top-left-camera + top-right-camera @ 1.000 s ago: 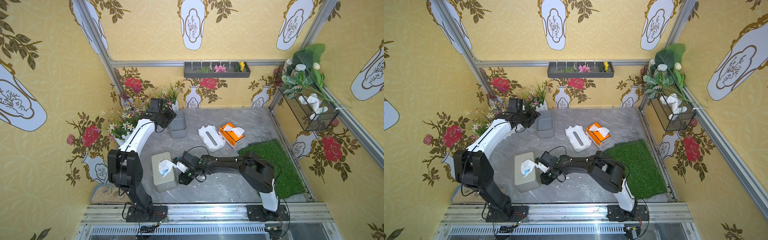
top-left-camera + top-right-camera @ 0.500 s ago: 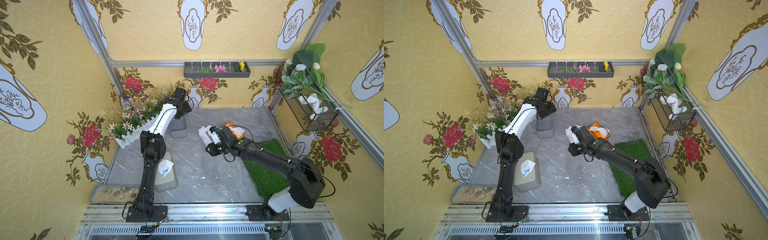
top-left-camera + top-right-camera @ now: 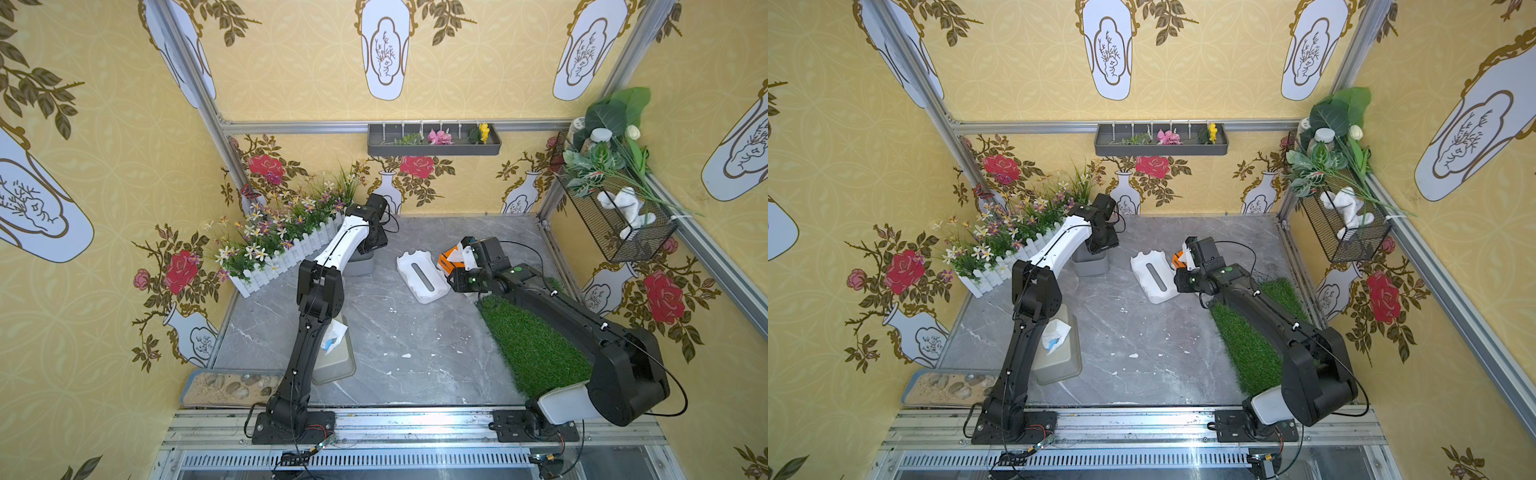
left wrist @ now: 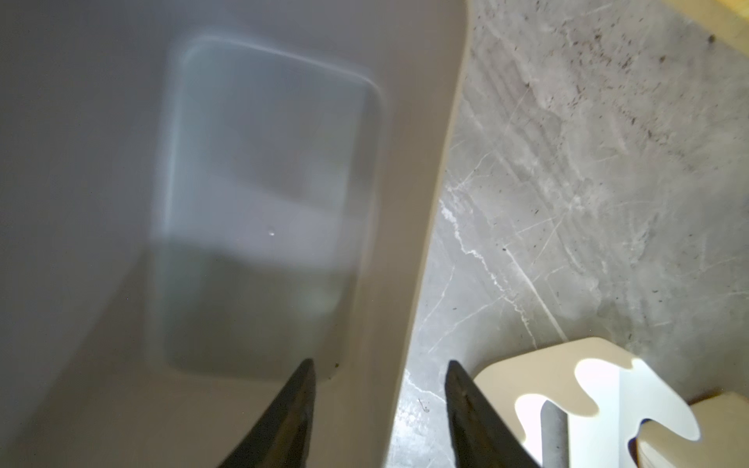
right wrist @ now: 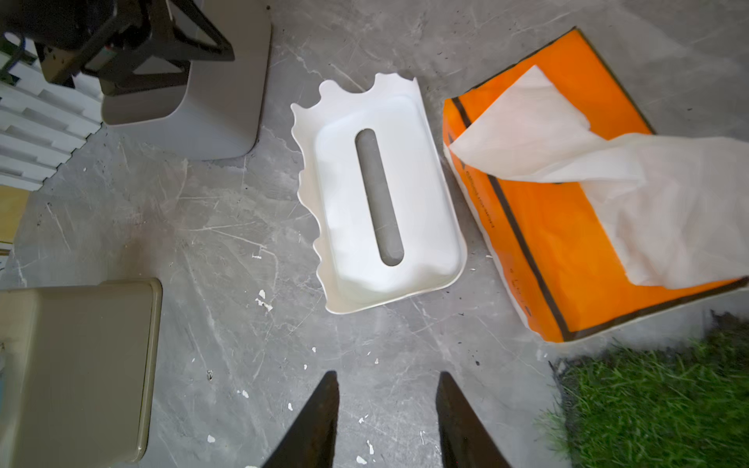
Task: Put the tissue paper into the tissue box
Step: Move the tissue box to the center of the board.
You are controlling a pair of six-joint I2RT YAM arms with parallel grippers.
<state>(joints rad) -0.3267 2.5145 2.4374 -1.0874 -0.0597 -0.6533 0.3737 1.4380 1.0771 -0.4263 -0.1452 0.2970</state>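
Right wrist view: the right claw (image 5: 387, 375) hangs released and empty above the grey counter (image 5: 202, 227), its two dark fingers parted. Ahead of it lies the white slotted lid (image 5: 425, 210), flat on the counter. Just beside the lid sits the orange tissue pack (image 5: 547, 251), with one white sheet (image 5: 608, 174) pulled up out of its top. The pack's near corner comes close to the grass mat (image 5: 656, 397).

The grey tissue box (image 5: 235, 101) stands open past the lid, with the left arm over it.

In the left wrist view, the left claw (image 4: 379, 364) is released. One finger is inside the box and one outside, and a strip of counter shows between the wall (image 4: 425, 202) and the outer finger.

A beige box (image 5: 81, 364) stands well apart.
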